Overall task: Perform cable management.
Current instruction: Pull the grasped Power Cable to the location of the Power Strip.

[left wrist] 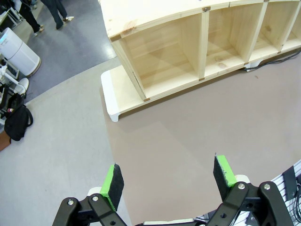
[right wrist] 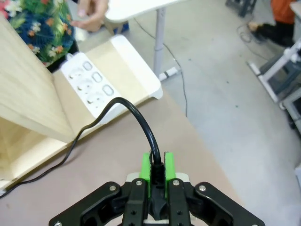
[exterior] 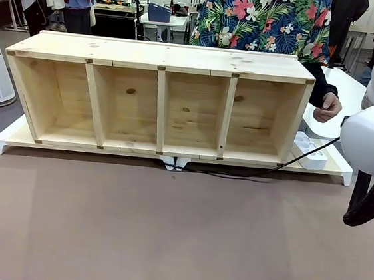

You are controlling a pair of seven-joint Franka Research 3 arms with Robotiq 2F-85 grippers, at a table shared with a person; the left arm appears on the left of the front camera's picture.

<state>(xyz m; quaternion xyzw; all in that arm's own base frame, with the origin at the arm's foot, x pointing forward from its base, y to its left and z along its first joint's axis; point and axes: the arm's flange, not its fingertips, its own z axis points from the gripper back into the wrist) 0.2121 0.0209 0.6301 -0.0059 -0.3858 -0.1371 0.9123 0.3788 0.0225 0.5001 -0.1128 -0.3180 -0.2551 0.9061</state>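
The cable (right wrist: 146,129) is thin, glossy and black. It is pinched between the closed green pads (right wrist: 146,165) of the right gripper (right wrist: 157,162). It rises straight out of them, arches away, dips beside the white power strip (right wrist: 89,82), then trails sideways along the foot of the wooden shelf (right wrist: 28,94). Its plug end is probably buried in the grip. The left gripper (left wrist: 169,181) is spread wide and empty.
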